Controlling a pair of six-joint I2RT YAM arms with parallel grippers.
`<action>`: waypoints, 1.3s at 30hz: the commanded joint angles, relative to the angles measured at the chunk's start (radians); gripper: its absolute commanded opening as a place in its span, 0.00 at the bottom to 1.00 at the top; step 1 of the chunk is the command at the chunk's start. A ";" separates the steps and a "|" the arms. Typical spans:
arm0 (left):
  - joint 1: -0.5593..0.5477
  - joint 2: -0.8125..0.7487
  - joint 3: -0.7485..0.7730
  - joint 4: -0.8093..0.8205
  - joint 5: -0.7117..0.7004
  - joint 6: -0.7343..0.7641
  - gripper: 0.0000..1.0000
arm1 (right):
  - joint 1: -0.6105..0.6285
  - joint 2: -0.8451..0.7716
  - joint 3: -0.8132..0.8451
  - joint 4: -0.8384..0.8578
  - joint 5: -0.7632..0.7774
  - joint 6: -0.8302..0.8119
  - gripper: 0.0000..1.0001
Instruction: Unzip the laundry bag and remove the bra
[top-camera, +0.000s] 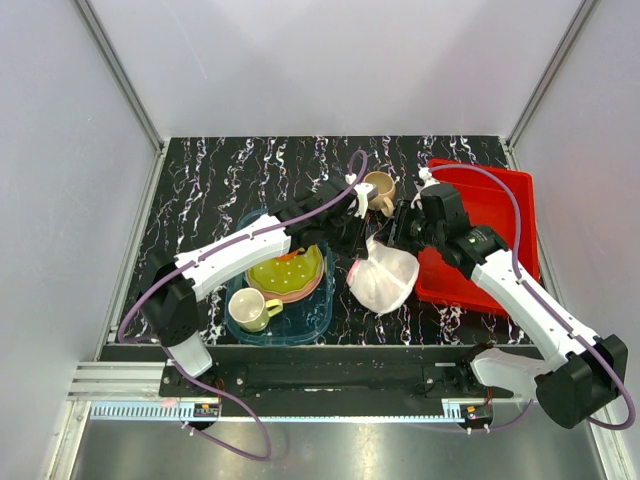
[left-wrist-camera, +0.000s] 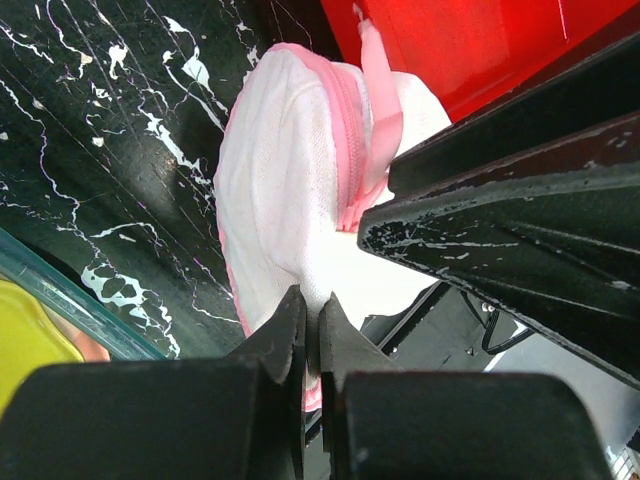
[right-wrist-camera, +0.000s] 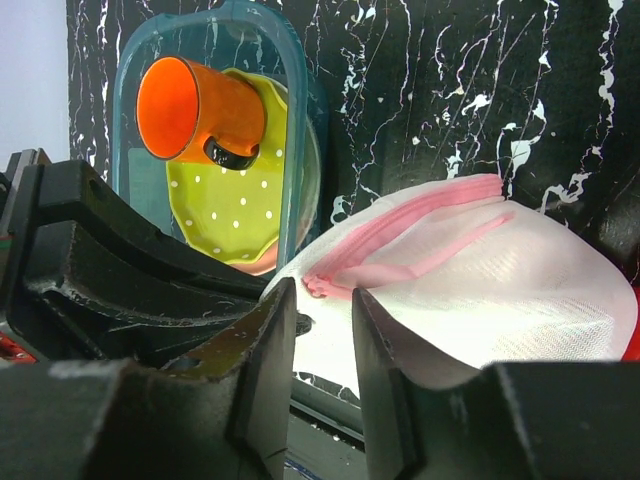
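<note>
Laundry bag (top-camera: 385, 280): hung from the left gripper above the black marbled table (top-camera: 220, 180) at the centre of the overhead view, between the teal tray (top-camera: 315, 318) on its left and the red tray (top-camera: 500, 200) just beside it on the right.
Zip edging (right-wrist-camera: 420, 205): pink, ran across the upper side of the white mesh. A pink pull tab (right-wrist-camera: 400, 270) trailed from it toward the lower left of the right wrist view.
Bra: could not be made out through the mesh.
Left gripper (left-wrist-camera: 312, 335): at the bottom centre of its wrist view, jaws almost together and pinching a fold of the bag's mesh.
Right gripper (right-wrist-camera: 322, 300): jaws narrow, with the tab's end at the fingertips (right-wrist-camera: 280, 310). They were not gripping it.
Teal tray contents: a yellow-green dotted plate (top-camera: 285, 270), an orange cup (right-wrist-camera: 195, 110) lying on it, and a pale green cup (top-camera: 250, 310) at the near end.
Beige mug (top-camera: 378, 190): stood on the table above the bag in the overhead view.
</note>
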 joint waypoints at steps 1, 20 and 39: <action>-0.002 -0.049 0.008 0.034 0.043 -0.003 0.00 | 0.004 -0.001 0.043 -0.004 0.003 -0.003 0.42; -0.002 -0.081 -0.019 0.034 0.043 0.017 0.00 | 0.002 0.080 0.020 0.022 -0.107 0.005 0.18; -0.002 -0.128 -0.020 -0.045 0.132 0.140 0.00 | -0.102 -0.039 0.039 -0.136 0.131 -0.116 0.00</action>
